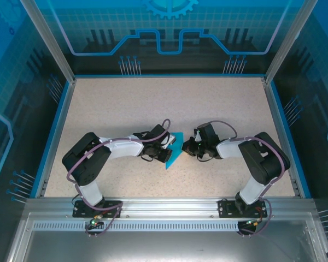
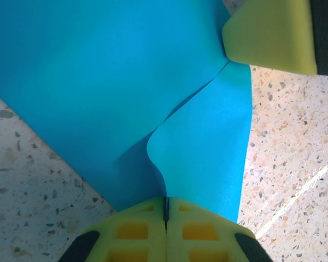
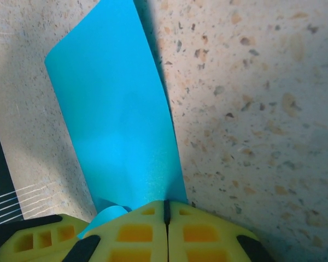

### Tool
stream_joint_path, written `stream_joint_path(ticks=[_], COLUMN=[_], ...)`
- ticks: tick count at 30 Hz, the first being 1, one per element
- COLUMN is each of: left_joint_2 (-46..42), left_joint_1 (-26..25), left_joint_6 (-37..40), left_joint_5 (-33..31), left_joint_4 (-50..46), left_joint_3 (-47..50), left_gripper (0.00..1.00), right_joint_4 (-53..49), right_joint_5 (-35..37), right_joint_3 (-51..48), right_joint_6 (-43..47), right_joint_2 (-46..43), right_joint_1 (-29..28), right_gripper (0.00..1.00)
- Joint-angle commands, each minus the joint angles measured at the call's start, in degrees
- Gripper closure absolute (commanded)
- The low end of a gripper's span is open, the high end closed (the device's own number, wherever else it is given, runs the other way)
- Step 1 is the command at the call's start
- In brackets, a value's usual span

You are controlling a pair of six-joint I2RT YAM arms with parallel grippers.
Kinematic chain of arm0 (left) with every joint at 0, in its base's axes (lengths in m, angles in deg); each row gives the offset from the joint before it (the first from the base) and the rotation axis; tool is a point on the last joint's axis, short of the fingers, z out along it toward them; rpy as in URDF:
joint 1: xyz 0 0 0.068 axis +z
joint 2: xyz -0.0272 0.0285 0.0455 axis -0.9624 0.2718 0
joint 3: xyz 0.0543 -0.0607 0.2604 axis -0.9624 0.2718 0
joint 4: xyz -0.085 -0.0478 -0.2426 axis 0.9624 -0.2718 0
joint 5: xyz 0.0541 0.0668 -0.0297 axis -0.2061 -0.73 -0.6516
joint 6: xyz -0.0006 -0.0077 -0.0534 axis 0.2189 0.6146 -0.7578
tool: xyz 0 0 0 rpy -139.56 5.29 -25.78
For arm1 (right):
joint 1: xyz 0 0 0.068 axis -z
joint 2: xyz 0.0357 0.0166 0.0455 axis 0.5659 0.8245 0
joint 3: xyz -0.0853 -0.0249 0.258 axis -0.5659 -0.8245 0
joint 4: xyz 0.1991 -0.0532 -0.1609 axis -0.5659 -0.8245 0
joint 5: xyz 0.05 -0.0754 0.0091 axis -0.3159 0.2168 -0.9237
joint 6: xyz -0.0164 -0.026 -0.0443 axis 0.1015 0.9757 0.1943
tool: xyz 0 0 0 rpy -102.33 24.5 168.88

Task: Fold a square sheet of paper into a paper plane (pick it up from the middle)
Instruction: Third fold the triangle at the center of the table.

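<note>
The left arm [image 1: 117,148] and the right arm [image 1: 251,150] both bent in toward the middle of the speckled table [image 1: 126,103], low down, so their tips almost met. The blue paper [image 1: 174,155] sat between them, partly folded and bent up off the table. The left claw [image 2: 165,206] was closed tight on one edge of the paper, which curled up just in front of it. The right claw [image 3: 165,208] was closed on the other side, pinching a long strip that ran away from it.
</note>
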Motion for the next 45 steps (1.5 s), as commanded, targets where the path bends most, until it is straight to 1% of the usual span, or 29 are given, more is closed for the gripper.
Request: stream_joint_path(ticks=[1, 2, 4, 6, 7, 9, 10, 11, 13, 14, 17, 19, 22, 25, 28, 34, 40, 45], left_joint_2=[-0.16, -1.35, -3.66, -6.34, -8.16, -11.25, -12.42, -13.49, -14.92, -15.45, -15.87, -16.11, -15.52, -12.59, -9.56, -3.68, 0.76, 2.83], left_joint_1=[-0.44, -0.34, -0.06, 0.57, 0.77, 0.98, 0.99, 1.08, 1.10, 1.14, 1.07, 1.05, 0.98, 1.02, 1.00, 1.74, 2.58, 2.71], left_joint_6=[-3.82, -5.12, -8.36, -11.69, -13.56, -16.16, -17.78, -19.21, -20.52, -21.04, -20.93, -21.01, -20.16, -18.87, -18.38, -16.54, -14.09, -12.64], left_joint_5=[-0.78, -1.35, -3.08, -4.19, -4.43, -3.51, -4.07, -4.88, -4.09, -2.48, 3.50, 7.42, 10.88, 9.53, 8.41, 2.56, 1.89, 1.42], left_joint_4=[-5.36, -5.86, -6.88, -7.61, -7.51, -6.94, -7.72, -8.50, -8.63, -8.64, -7.80, -6.07, -4.52, -5.86, -5.00, -5.94, -5.80, -6.07], left_joint_3=[0.20, -0.12, -0.70, -0.95, -0.61, -0.05, -0.20, -0.53, -0.58, -0.66, -0.37, 0.57, 0.87, -1.00, -2.75, -6.34, -7.84, -7.80], left_gripper=[0.83, 0.77, 0.61, 0.49, 0.46, 0.44, 0.42, 0.43, 0.49, 0.56, 0.72, 0.77, 0.78, 0.81, 0.81, 0.85, 0.85, 0.86], right_joint_4=[-9.45, -11.26, -13.32, -14.44, -14.76, -15.68, -16.03, -15.76, -14.80, -14.41, -10.26, -9.84, -8.51, -7.74, -7.61, -6.67, -7.29, -7.47], right_joint_5=[1.84, 1.57, 0.05, -2.07, -2.94, -2.72, -2.49, -2.56, -2.31, -1.72, -1.12, -1.02, -0.28, -1.29, -1.13, -1.20, -0.65, -0.61], right_joint_3=[1.78, 2.83, 4.25, 5.33, 5.59, 5.52, 5.35, 5.01, 4.43, 3.93, 1.85, 1.61, 1.26, 2.16, 3.07, 4.19, 4.14, 3.75], right_joint_6=[3.61, 4.93, 6.59, 7.41, 7.60, 7.26, 6.93, 6.38, 5.09, 4.01, 0.95, 0.05, -0.96, -0.73, -0.35, 0.20, 1.02, 0.86], right_joint_2=[-2.81, -4.16, -5.67, -6.67, -7.18, -8.28, -8.66, -8.89, -8.89, -8.84, -8.72, -8.58, -8.85, -7.58, -6.11, -2.66, 0.09, -0.49], right_joint_1=[0.58, 0.60, 0.56, 0.49, 0.27, -0.50, -1.03, -1.71, -3.30, -4.08, -6.12, -7.02, -7.60, -7.65, -7.60, -6.88, -6.53, -6.57], right_gripper=[0.93, 0.93, 0.93, 0.92, 0.92, 0.91, 0.91, 0.91, 0.91, 0.91, 0.91, 0.92, 0.91, 0.91, 0.91, 0.92, 0.92, 0.92])
